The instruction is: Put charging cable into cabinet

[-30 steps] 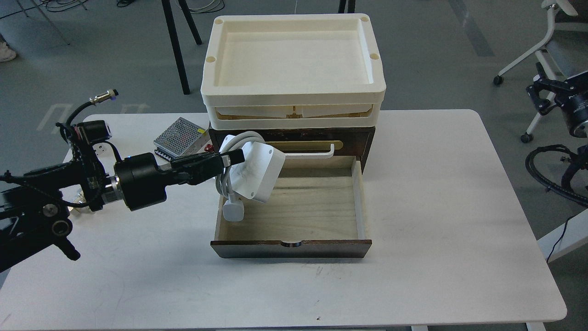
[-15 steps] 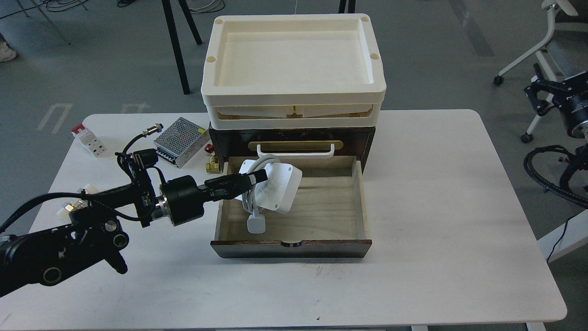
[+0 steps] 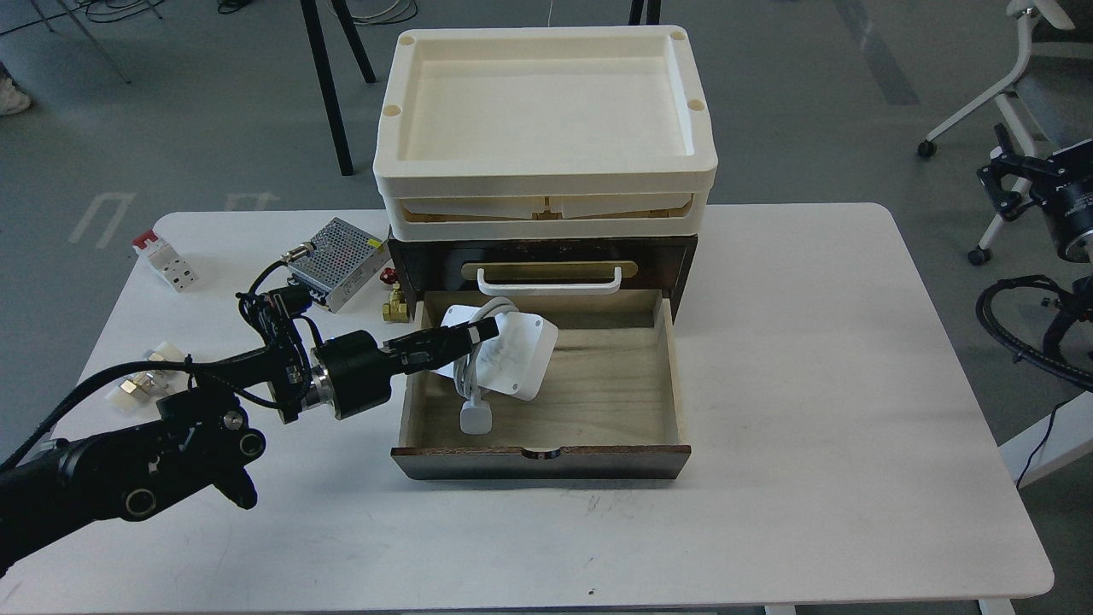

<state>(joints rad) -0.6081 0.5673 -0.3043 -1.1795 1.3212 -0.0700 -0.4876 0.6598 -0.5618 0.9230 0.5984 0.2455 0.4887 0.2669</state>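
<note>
The charging cable (image 3: 515, 363), a white cord wound on a white box, hangs tilted inside the open drawer (image 3: 598, 393) of the dark brown cabinet (image 3: 662, 260). Its round puck (image 3: 476, 418) dangles low near the drawer floor. My left gripper (image 3: 480, 331) reaches in over the drawer's left wall and is shut on the cable's upper left part. My right arm (image 3: 1037, 192) shows at the far right edge, off the table; its fingers cannot be told apart.
Two stacked cream trays (image 3: 546, 175) sit on top of the cabinet. A metal mesh power supply box (image 3: 336, 260), small brass fittings (image 3: 394, 309) and a red-and-white block (image 3: 164, 260) lie at the table's left. An office chair (image 3: 1016, 77) stands at the far right.
My left arm has swung down and to the right, carrying the cable from above the drawer's left rim to low inside the drawer. The right arm has barely moved.
</note>
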